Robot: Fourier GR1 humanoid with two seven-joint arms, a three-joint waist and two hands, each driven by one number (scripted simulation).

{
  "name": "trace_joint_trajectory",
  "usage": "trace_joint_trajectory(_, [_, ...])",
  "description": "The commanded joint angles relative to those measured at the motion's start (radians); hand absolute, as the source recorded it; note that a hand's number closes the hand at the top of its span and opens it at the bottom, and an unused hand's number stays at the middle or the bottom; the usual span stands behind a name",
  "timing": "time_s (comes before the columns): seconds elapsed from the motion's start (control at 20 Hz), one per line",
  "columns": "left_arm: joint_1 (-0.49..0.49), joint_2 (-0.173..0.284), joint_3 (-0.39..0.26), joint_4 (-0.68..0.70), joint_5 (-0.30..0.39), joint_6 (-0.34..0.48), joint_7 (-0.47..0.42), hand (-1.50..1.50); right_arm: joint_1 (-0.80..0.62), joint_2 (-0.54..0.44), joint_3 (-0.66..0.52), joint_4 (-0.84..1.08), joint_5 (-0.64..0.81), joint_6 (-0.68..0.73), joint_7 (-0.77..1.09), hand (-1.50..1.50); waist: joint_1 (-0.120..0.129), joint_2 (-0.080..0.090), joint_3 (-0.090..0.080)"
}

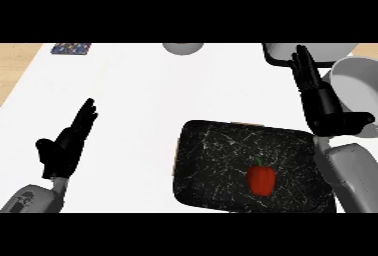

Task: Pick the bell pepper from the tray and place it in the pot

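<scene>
Right hand (322,102) partly hides the pot (358,82), cut off by the frame.

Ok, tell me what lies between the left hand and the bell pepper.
In the head view, bare white counter lies beside the left hand, then the dark tray's marbled surface up to the bell pepper. Nothing else lies between.

Big bare white surface (155,95) in middle and left: lots of room to pass. Dark tray (221,150) low at right; red bell pepper (260,180) lies alone on it, open from above and all sides. Right hand (321,102) flat, fingers straight, beside tray's far right corner, in front of pot (362,82). Left hand (70,142) open at left, well apart from tray. Small grey bowl (182,48) and little patterned thing (71,48) at far edge, out of way.
</scene>
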Motion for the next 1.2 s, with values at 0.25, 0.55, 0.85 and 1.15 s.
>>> trace_joint_trajectory(0.25, [0.069,-0.077,0.099,-0.081,0.022,0.137,-0.108,0.00,0.172,-0.173,-0.112,-0.359,0.210,-0.180,-0.268,1.50,-0.159,-0.067,-0.016])
trace_joint_trajectory(0.55, [0.144,-0.125,0.067,-0.122,0.018,0.145,-0.146,0.00,0.565,-0.034,-0.137,-0.423,0.359,-0.540,-0.295,-1.50,-0.159,-0.036,-0.015])
trace_joint_trajectory(0.85, [0.113,-0.111,0.049,-0.201,-0.010,0.164,-0.102,0.00,0.887,0.087,0.090,-0.693,0.579,-0.692,-0.448,-1.50,-0.106,-0.019,-0.015])
trace_joint_trajectory(1.15, [0.167,-0.151,0.000,-0.215,-0.046,0.173,-0.152,0.00,1.210,0.077,0.185,-0.694,0.885,-0.731,-0.242,-1.50,-0.073,-0.003,-0.021])
